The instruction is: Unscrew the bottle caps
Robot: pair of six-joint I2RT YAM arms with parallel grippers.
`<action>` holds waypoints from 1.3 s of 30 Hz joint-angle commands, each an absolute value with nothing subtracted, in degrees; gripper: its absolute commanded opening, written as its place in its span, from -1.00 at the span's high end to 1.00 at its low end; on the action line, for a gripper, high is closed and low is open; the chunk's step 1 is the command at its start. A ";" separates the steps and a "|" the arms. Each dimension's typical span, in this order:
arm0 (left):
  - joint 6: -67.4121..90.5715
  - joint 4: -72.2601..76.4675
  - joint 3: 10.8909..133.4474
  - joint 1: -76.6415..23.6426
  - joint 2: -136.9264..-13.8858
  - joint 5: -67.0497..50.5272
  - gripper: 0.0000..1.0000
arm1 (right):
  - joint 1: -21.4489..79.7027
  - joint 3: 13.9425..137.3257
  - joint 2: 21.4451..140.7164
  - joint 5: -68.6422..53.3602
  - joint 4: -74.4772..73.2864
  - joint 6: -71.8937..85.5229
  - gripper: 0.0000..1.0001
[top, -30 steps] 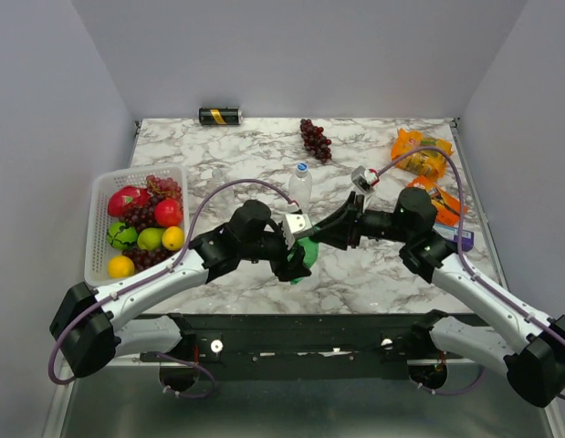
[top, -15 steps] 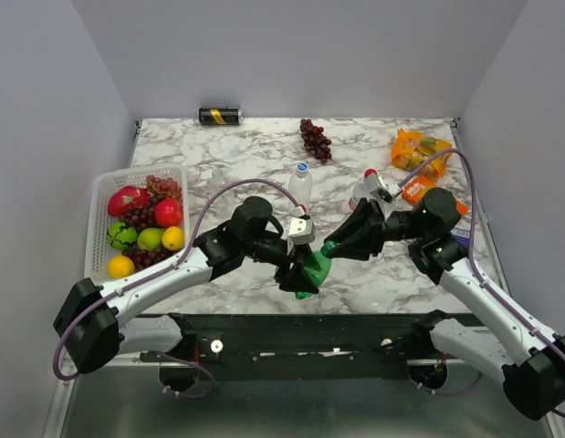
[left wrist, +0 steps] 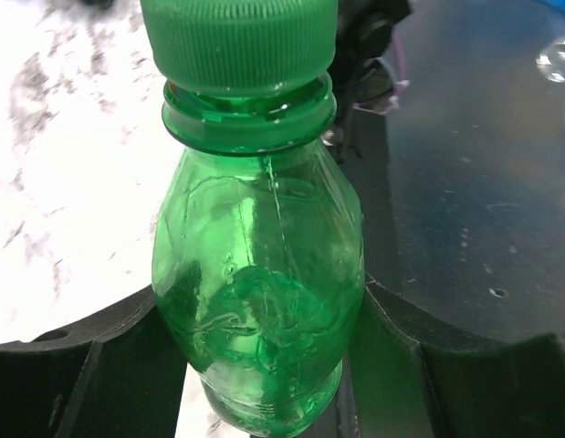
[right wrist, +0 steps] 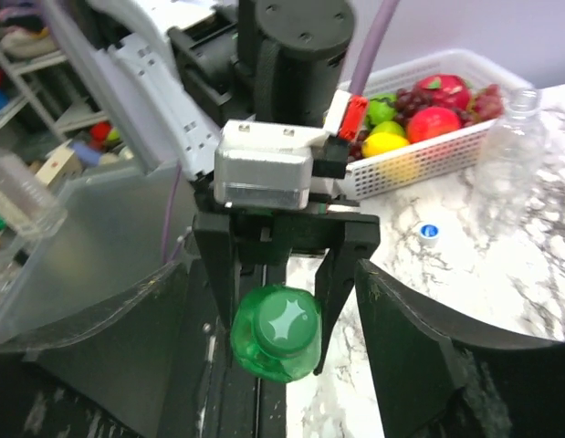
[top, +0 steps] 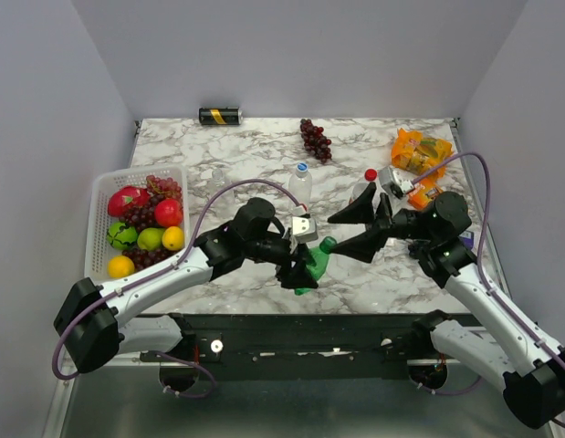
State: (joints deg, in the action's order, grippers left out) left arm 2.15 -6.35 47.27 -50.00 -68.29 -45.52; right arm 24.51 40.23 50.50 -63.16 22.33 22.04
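Note:
My left gripper [top: 300,265] is shut on the belly of the translucent green bottle [left wrist: 259,274], which it holds tilted over the table's near edge. The bottle's green cap [right wrist: 287,328] sits on its neck. My right gripper [top: 334,235] stands open, its fingers on either side of the cap and clear of it. A clear bottle [top: 300,185] stands behind them, and a blue cap [right wrist: 430,230] lies on the marble near it. A bottle with a red cap [top: 365,185] stands behind the right gripper.
A white basket [top: 93,228] of fruit sits at the left. Dark grapes [top: 315,139] and a black-and-gold can [top: 219,116] lie at the back. Orange snack packets [top: 419,151] are at the back right. A black rail [top: 291,321] runs along the near edge.
My right gripper was shut on the green cap; it has opened and drawn back to the right. The left gripper keeps its hold on the green bottle.

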 commanded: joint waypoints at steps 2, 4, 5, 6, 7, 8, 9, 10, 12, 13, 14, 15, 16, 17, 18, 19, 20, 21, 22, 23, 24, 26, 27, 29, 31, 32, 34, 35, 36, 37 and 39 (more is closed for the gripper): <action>1.76 -7.47 47.55 -50.19 -66.89 -31.24 0.39 | 24.17 43.50 48.25 -42.14 6.73 19.86 -0.64; 2.02 -7.99 47.46 -50.19 -66.27 -26.57 0.39 | 24.17 44.56 48.34 -33.89 2.57 20.91 -0.59; 2.20 -8.43 47.55 -50.19 -66.27 -24.19 0.39 | 24.26 44.47 48.51 -32.10 0.46 21.79 -0.51; 2.11 -8.87 47.55 -50.19 -66.27 -19.38 0.39 | 24.26 44.30 48.52 -30.60 0.18 24.06 -0.47; 2.20 -9.92 47.90 -50.19 -66.53 -17.68 0.39 | 24.43 43.86 48.60 -29.54 0.18 25.04 -0.42; 2.28 -10.19 47.90 -50.27 -66.62 -16.45 0.39 | 24.69 42.47 48.52 -29.36 1.57 26.01 -0.36; 2.37 -10.20 47.90 -50.19 -66.80 -15.30 0.39 | 25.48 41.84 48.52 -29.18 2.45 27.58 -0.34; 2.55 -10.37 47.90 -50.19 -66.97 -14.60 0.39 | 26.01 41.31 48.52 -28.66 3.16 28.12 -0.33; 2.55 -10.55 47.99 -50.19 -67.15 -13.54 0.39 | 27.50 40.96 49.13 -28.39 4.22 29.09 -0.32; 2.55 -10.81 48.08 -50.19 -67.58 -12.75 0.39 | 27.94 41.04 49.39 -27.78 4.31 29.18 -0.32; 2.64 -10.81 48.16 -50.19 -67.67 -12.48 0.39 | 28.38 41.22 49.83 -27.51 4.31 29.27 -0.34; 2.55 -10.90 48.16 -50.19 -67.76 -12.22 0.39 | 29.17 41.57 50.70 -27.34 4.39 29.70 -0.34; 2.55 -10.99 48.25 -50.19 -68.02 -11.52 0.39 | 29.53 41.75 51.32 -27.25 4.39 29.79 -0.34; 2.64 -11.07 48.25 -50.27 -68.11 -11.34 0.39 | 29.79 41.92 51.94 -27.33 4.39 29.97 -0.34; 2.55 -11.16 48.34 -50.19 -68.20 -11.16 0.39 | 30.58 42.18 53.25 -27.16 4.31 30.06 -0.33; 2.46 -11.25 48.34 -50.27 -68.46 -10.99 0.39 | 30.93 42.27 53.70 -26.81 4.39 30.15 -0.33; 2.29 -11.25 48.34 -50.19 -68.55 -10.81 0.39 | 31.20 42.28 54.22 -26.72 4.57 30.32 -0.32; 2.37 -11.34 48.34 -50.19 -68.64 -10.81 0.39 | 31.81 42.36 54.66 -26.63 4.57 30.41 -0.32; 2.37 -11.34 48.34 -50.19 -68.82 -10.72 0.39 | 32.16 42.54 55.54 -26.63 4.57 30.50 -0.32; 2.29 -11.34 48.34 -50.19 -68.91 -10.72 0.39 | 32.34 42.63 55.98 -26.63 4.83 30.50 -0.32; 2.29 -11.34 48.43 -50.19 -68.91 -10.72 0.39 | 32.87 42.63 56.33 -26.72 5.09 30.59 -0.32; 2.20 -11.42 48.52 -50.19 -69.26 -10.63 0.39 | 33.40 42.80 57.04 -26.89 5.45 30.67 -0.33; 2.20 -11.51 48.52 -50.27 -69.43 -10.55 0.39 | 33.92 42.89 57.13 -26.81 5.71 30.67 -0.33; 2.20 -11.51 48.69 -50.19 -69.61 -10.46 0.39 | 34.36 43.15 57.83 -26.81 5.80 30.85 -0.33; 2.20 -11.60 48.69 -50.19 -69.70 -10.37 0.39 | 34.89 43.50 58.53 -26.98 5.71 30.85 -0.32; 2.11 -11.69 48.69 -50.19 -69.70 -10.28 0.39 | 35.07 43.68 59.06 -27.07 5.71 30.94 -0.32; 2.11 -11.69 48.69 -50.19 -69.61 -10.20 0.39 | 35.51 43.86 59.50 -27.16 6.06 30.94 -0.32; 2.02 -11.69 48.60 -50.19 -69.70 -10.20 0.39 | 35.68 43.94 59.68 -27.25 6.06 30.85 -0.32; 2.02 -11.69 48.69 -50.19 -69.70 -10.20 0.39 | 35.94 44.12 60.11 -27.51 6.15 30.85 -0.32; 1.93 -11.69 48.69 -50.19 -69.70 -10.28 0.39 | 36.03 44.12 60.20 -27.68 6.33 30.85 -0.32; 1.93 -11.69 48.60 -50.19 -69.79 -10.46 0.39 | 36.30 44.21 60.64 -27.86 7.12 30.94 -0.31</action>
